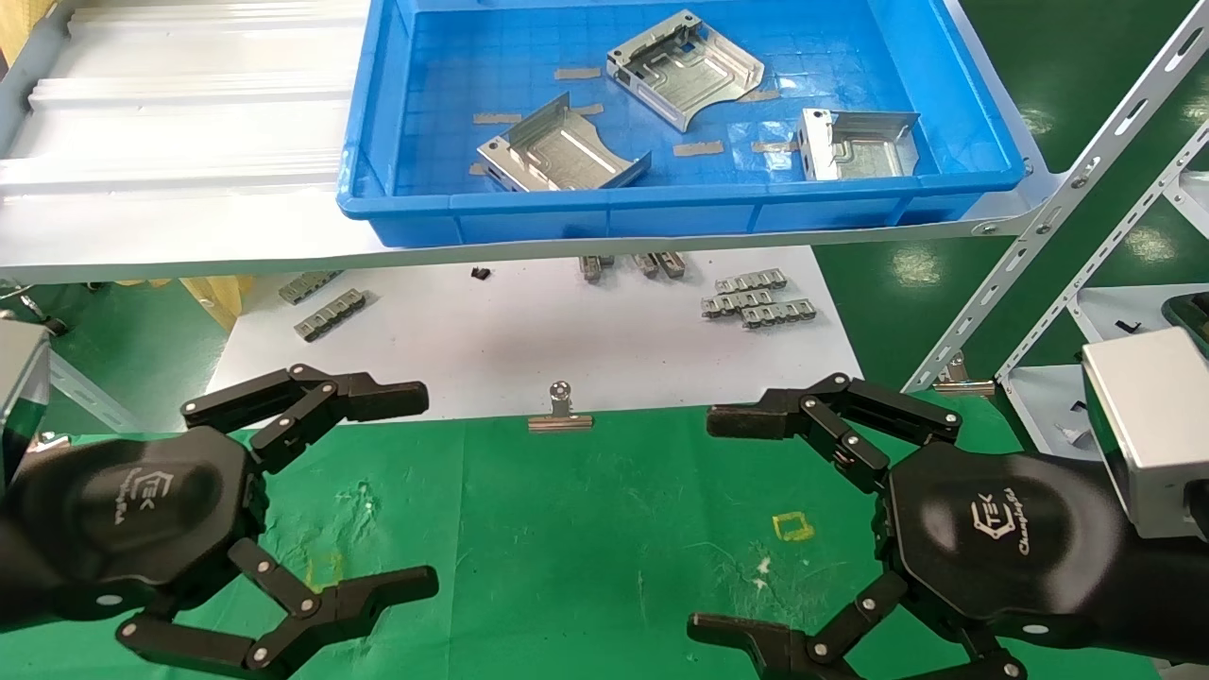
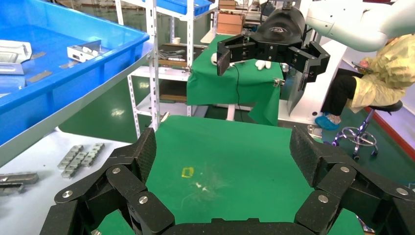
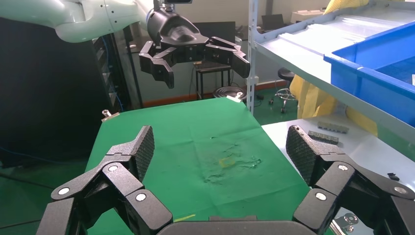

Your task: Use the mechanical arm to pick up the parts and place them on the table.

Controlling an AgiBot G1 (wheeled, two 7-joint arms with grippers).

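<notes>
Three shiny silver parts lie in a blue bin on the raised shelf. All three of them show in the left wrist view. The green table lies below, with a small yellow square outline. My left gripper is open and empty above the table's left side. My right gripper is open and empty above its right side. The two grippers face each other. Each wrist view shows its own open jaws over bare green cloth.
A white sheet behind the table carries small grey clip strips. A binder clip sits on the cloth's far edge. The ribbed metal shelf overhangs. Slotted rack posts stand at right. A seated person is beyond.
</notes>
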